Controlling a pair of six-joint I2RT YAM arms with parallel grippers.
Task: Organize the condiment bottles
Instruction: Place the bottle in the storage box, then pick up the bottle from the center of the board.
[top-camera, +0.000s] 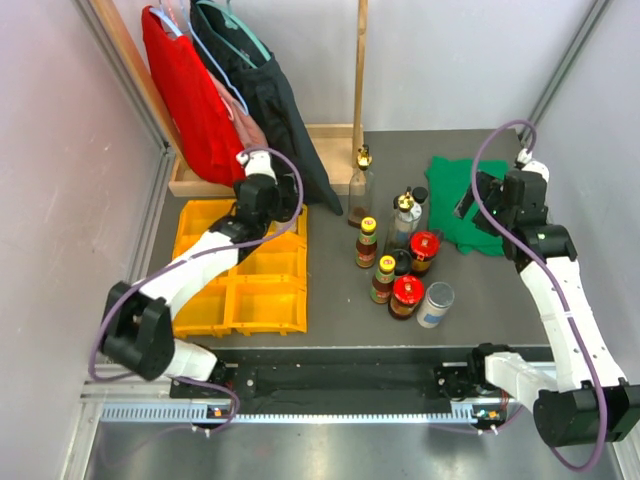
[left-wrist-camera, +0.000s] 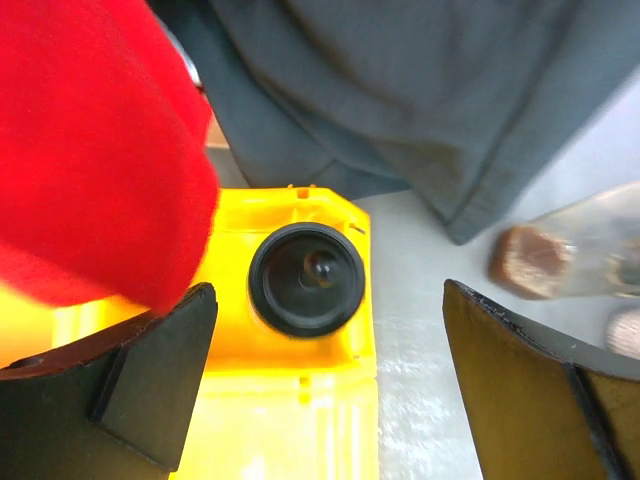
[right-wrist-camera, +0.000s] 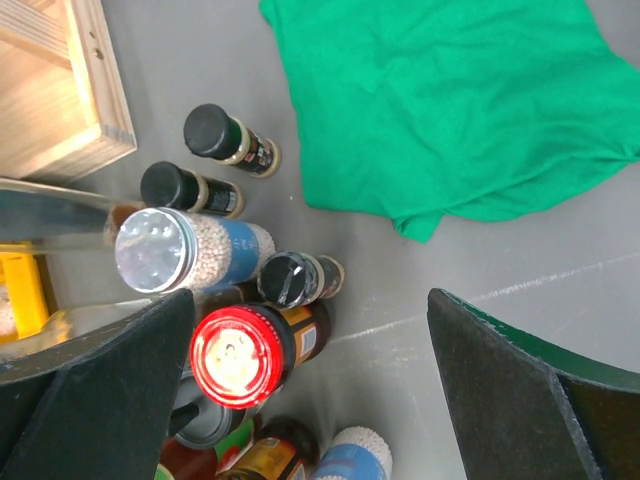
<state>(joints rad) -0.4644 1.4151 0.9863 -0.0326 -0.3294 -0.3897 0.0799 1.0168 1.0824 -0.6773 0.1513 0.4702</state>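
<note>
Two claws open wide, neither gripping anything.
The left claw (left-wrist-camera: 325, 340) is above a black-capped jar (left-wrist-camera: 307, 278) in the yellow tray's (left-wrist-camera: 365, 330) upper-right corner cell, red cloth (left-wrist-camera: 90, 150) crowding upper left, bare desk (left-wrist-camera: 420, 300) rightward. The right claw (right-wrist-camera: 310, 300) hangs over the other bottles (right-wrist-camera: 232, 357), clustered lower left beside the green cloth (right-wrist-camera: 450, 100).

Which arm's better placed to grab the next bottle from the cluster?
Probably right: the right tool, open, hangs beside the bottle cluster. The left tool is over the yellow tray, farther away.
</note>
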